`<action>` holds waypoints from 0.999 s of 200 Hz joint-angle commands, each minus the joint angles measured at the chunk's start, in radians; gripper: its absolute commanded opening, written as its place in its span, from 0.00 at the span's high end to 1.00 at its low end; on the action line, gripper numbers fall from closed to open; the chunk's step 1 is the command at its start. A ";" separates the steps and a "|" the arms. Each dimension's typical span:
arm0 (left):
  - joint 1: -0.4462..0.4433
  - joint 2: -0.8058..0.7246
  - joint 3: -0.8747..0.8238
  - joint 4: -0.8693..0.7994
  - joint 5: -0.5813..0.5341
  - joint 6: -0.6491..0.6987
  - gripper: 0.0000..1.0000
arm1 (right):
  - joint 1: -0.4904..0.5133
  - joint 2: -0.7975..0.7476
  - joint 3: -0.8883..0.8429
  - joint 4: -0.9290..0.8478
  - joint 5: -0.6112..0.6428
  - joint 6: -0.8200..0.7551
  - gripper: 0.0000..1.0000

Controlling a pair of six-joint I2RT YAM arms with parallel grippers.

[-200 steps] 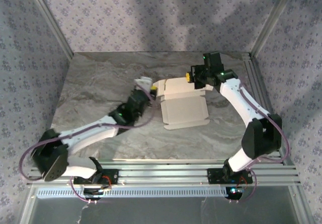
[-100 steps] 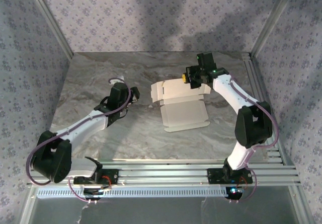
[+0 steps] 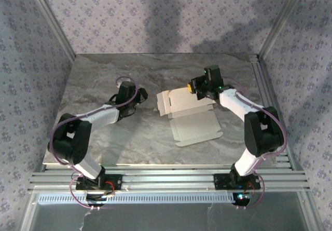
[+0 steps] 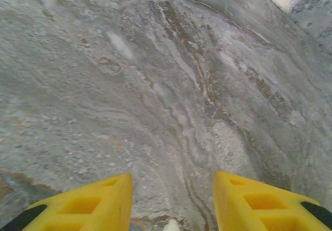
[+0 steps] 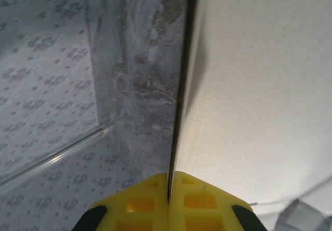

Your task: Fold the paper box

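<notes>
Noted 1 grey marbled table (image 3: 98,132), closed in on 3 sides by patterned walls (image 3: 155,13). Counted 2 white arms bolted at its near edge: 1 left arm (image 3: 98,118) reaching toward the middle, and 1 right arm (image 3: 236,101) bent back toward the far right part of the table.

Found 1 paper box (image 3: 196,126) just right of the table's middle, unfolded, with its cream face up. Saw its near panel lying flat on the marble and its far panel running up to the right gripper (image 3: 196,88). Saw small flaps along the card's left edge.

Found the right gripper at the far right edge of the card, with its 2 yellow fingers (image 5: 140,202) pressed together on the thin sheet. Saw the sheet edge-on in the right wrist view, its white face spreading away to the right.

Found the left gripper (image 4: 173,194) left of the card and apart from it. Saw its 2 yellow fingers (image 4: 98,205) partly open, gripping nothing and touching nothing, with bare marble between and beyond them.
</notes>
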 commanded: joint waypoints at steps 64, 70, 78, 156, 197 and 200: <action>-0.023 0.087 0.071 0.139 0.051 -0.026 0.57 | -0.054 -0.081 -0.275 0.710 -0.073 -0.135 1.00; -0.025 0.092 0.069 0.152 0.052 -0.025 0.57 | -0.057 -0.084 -0.279 0.722 -0.073 -0.146 1.00; -0.027 0.098 0.068 0.163 0.051 -0.024 0.57 | -0.061 -0.080 -0.294 0.774 -0.083 -0.157 1.00; 0.000 0.045 0.056 0.122 -0.029 0.052 0.57 | -0.069 0.144 -0.266 1.119 -0.138 -0.080 1.00; 0.004 0.029 0.050 0.107 -0.028 0.063 0.57 | -0.097 0.251 -0.307 1.263 -0.168 -0.027 1.00; 0.004 0.027 0.051 0.108 -0.026 0.064 0.57 | -0.098 0.254 -0.309 1.266 -0.169 -0.026 1.00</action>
